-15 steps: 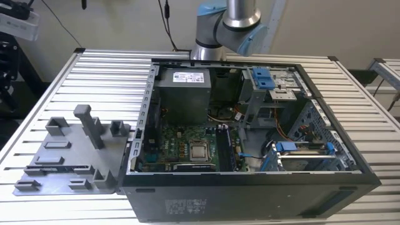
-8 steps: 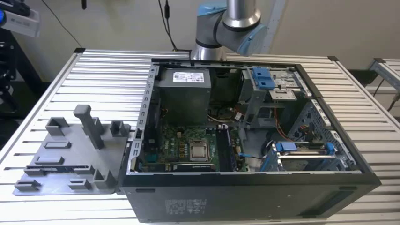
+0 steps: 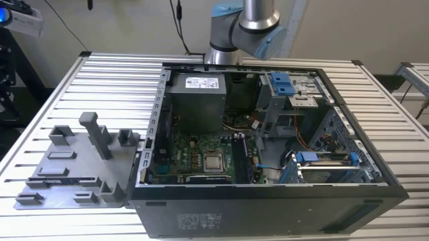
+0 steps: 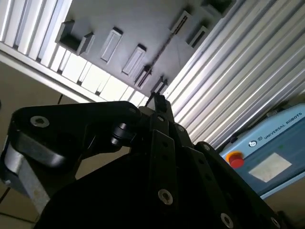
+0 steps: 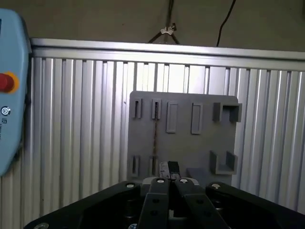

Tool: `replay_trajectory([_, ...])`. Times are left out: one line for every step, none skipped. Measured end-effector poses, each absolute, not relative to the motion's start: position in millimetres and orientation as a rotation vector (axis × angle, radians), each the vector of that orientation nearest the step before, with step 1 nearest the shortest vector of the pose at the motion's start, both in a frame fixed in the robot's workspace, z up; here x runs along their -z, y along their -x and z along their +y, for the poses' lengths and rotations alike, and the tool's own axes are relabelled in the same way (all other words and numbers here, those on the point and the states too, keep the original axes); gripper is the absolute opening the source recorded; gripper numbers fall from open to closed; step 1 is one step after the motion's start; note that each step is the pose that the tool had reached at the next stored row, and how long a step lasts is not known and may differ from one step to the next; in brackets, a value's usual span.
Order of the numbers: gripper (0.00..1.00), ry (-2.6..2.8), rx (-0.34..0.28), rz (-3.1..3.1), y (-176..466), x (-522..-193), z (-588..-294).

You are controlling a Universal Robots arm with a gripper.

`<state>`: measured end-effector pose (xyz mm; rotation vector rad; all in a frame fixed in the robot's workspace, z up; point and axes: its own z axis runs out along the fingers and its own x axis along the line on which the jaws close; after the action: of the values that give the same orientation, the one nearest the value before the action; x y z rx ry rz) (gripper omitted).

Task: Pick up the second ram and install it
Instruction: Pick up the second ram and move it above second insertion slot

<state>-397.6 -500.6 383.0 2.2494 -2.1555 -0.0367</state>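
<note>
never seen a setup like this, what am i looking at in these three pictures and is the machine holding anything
The machine is a robot arm with a gripper at its end. The exterior view comes from a camera off the arm. It shows an open computer case on a slatted metal table and, on the exterior view's left, a grey holder plate with small blocks. Both wrist views come from cameras riding on the arm, looking past the dark gripper down at that plate. The thin dark strip standing in the plate's slots seems to be the ram stick, seen edge-on and not yet lifted. I see nothing held.
</note>
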Motion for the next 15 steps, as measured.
replay_trajectory([0.11, -2.251, 0.037, -2.154, 397.6, -383.0, -500.6])
replay_trajectory([0.11, -2.251, 0.037, -2.153, 397.6, -383.0, -500.6])
replay_trajectory([0.11, -2.252, 0.037, -2.153, 397.6, -383.0, -500.6])
replay_trajectory([0.11, -2.252, 0.036, -2.152, 397.6, -383.0, -500.6])
replay_trajectory([0.11, -2.253, 0.036, -2.152, 397.6, -383.0, -500.6])
replay_trajectory([0.11, -2.254, 0.036, -2.151, 397.6, -383.0, -500.6])
replay_trajectory([0.11, -2.254, 0.036, -2.151, 397.6, -383.0, -500.6])
replay_trajectory([0.11, -2.255, 0.036, -2.150, 397.6, -383.0, -500.6])
replay_trajectory([0.11, -2.255, 0.036, -2.150, 397.6, -383.0, -500.6])
replay_trajectory([0.11, -2.256, 0.036, -2.149, 397.6, -383.0, -500.6])
replay_trajectory([0.11, -2.257, 0.036, -2.148, 397.6, -383.0, -500.6])
replay_trajectory([0.11, -2.257, 0.036, -2.148, 397.6, -383.0, -500.6])
replay_trajectory([0.11, -2.258, 0.036, -2.147, 397.6, -383.0, -500.6])
replay_trajectory([0.12, -2.258, 0.036, -2.147, 397.6, -383.0, -500.6])
replay_trajectory([0.17, -2.259, 0.036, -2.146, 397.6, -383.0, -500.6])
